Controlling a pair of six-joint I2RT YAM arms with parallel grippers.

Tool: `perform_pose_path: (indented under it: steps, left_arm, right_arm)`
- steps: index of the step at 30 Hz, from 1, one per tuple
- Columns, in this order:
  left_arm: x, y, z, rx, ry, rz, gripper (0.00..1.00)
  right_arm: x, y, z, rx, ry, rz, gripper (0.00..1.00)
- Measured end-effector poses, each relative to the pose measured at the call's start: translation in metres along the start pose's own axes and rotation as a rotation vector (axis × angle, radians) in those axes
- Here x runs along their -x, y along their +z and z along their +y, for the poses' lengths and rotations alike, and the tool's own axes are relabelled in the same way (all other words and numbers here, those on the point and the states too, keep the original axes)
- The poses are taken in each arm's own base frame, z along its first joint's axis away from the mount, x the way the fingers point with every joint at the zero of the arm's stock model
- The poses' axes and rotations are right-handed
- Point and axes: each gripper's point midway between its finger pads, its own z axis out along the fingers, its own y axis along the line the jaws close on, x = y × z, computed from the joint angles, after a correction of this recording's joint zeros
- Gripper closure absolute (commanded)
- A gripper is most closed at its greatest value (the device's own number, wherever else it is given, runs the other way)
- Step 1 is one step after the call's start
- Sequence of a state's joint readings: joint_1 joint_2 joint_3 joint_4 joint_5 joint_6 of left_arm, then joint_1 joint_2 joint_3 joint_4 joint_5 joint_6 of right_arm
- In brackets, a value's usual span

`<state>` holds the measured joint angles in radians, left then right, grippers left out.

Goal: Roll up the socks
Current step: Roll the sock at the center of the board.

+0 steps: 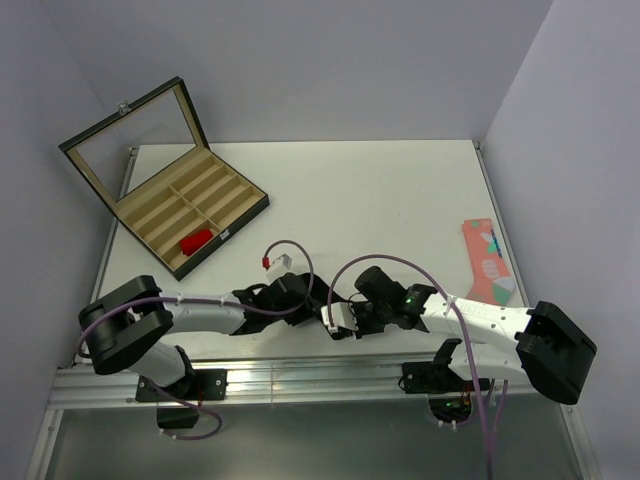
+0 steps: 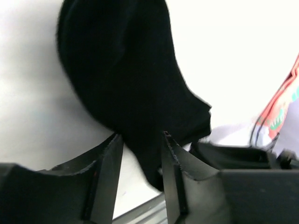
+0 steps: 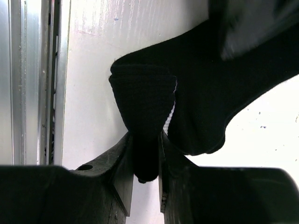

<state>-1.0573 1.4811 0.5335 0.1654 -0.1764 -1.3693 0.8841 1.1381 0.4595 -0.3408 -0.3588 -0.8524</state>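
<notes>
The black sock [image 3: 210, 93] lies on the white table near the front edge, between my two grippers. My right gripper [image 3: 145, 137] is shut on a folded, bunched end of it, where a thin white stripe edge shows. In the left wrist view the black sock [image 2: 126, 70] spreads out ahead, and a narrow flap of it hangs between the fingers of my left gripper [image 2: 142, 137]. These stand slightly apart, with table showing beside the flap. In the top view the left gripper [image 1: 305, 298] and the right gripper [image 1: 345, 316] nearly meet. The red sock [image 1: 196, 241] lies bundled in the box.
An open compartment box [image 1: 160, 215] with its lid raised stands at the back left. A salmon-pink sock [image 1: 487, 262] with green and white patches lies flat at the right, also in the left wrist view [image 2: 280, 107]. The metal rail [image 1: 300, 380] runs along the front edge.
</notes>
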Motion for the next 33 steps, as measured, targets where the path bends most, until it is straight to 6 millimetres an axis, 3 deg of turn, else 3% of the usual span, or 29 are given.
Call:
perform_pose_path:
  steps: [4, 8, 9, 12, 23, 30, 33]
  left_arm:
    - [0.004, 0.013, -0.014, 0.032, 0.022, -0.009, 0.60]
    - [0.005, 0.024, -0.017, 0.063, 0.046, -0.010, 0.81]
    - [0.005, 0.026, -0.017, 0.067, 0.051, -0.009, 0.91]
    - [0.007, 0.029, -0.017, 0.071, 0.063, -0.008, 1.00]
    - [0.013, 0.043, -0.029, 0.011, 0.096, 0.036, 1.00]
    - [0.019, 0.052, -0.038, -0.038, 0.115, 0.078, 1.00]
    - [0.022, 0.052, -0.036, -0.041, 0.118, 0.089, 0.91]
  right_arm:
    - [0.000, 0.000, 0.000, 0.000, 0.004, 0.000, 0.83]
    - [0.000, 0.000, 0.000, -0.001, 0.012, 0.003, 0.83]
    - [0.000, -0.001, 0.000, 0.001, 0.016, 0.007, 0.83]
    - [-0.002, -0.003, 0.003, 0.012, 0.030, 0.022, 0.83]
    - [0.004, -0.003, 0.015, 0.209, 0.119, 0.112, 0.83]
    - [0.011, 0.004, 0.012, 0.363, 0.215, 0.142, 0.84]
    - [0.010, 0.003, 0.009, 0.465, 0.263, 0.142, 0.84]
